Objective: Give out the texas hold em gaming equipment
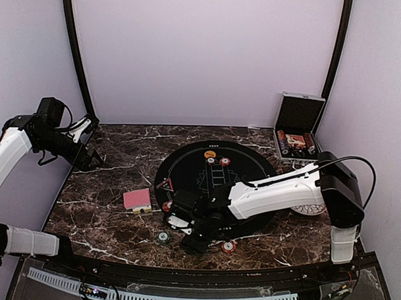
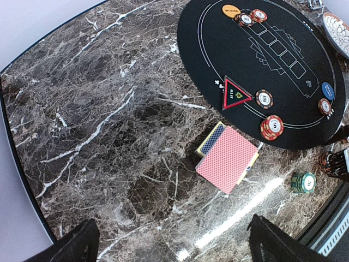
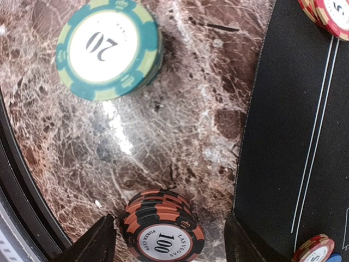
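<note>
**Right arm low over the 100 chips, left arm raised and wide**

My right arm stretches from the right edge across the black mat (image 1: pixel 187 164) to the lower centre of the top view, wrist tipped down. The right gripper (image 3: pixel 169 221) has its jaws apart, one on each side of a flat black-and-orange 100 chip stack (image 3: pixel 162 233) on the marble table (image 3: pixel 180 109), with a gap showing on both sides. A green 20 chip stack (image 3: pixel 109 49) lies at the upper left of that wrist view. The left gripper (image 2: pixel 174 229) hangs raised at the left, jaws spread wide, gripping nothing. The red-backed card deck (image 1: pixel 137 199) lies face down left of the mat, its long side roughly left-right.
</note>
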Tool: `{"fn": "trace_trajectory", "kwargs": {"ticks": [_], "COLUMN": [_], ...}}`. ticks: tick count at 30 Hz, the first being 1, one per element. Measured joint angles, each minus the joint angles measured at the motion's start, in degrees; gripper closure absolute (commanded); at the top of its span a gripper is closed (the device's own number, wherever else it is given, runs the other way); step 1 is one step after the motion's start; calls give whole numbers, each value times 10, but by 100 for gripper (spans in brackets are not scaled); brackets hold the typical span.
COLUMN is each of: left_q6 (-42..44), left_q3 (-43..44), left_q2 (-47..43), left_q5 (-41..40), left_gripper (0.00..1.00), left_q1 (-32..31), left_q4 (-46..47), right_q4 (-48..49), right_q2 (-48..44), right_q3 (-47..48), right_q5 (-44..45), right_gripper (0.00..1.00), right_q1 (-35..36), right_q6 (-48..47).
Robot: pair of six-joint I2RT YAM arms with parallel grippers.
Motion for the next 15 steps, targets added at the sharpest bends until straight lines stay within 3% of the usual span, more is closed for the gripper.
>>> {"fn": "trace_trajectory", "kwargs": {"ticks": [15], "left_q6": [0], "left_q3": [0], "left_q2": [0], "left_q5": [0], "left_gripper": [1], "left_q1": [0], "left_q4": [0], "right_q4": [0], "right_q2": [1], "right_q3": [7], "right_q5": [3], "right_gripper": [52], "right_q1": [0], "right_q6": [-4]}}
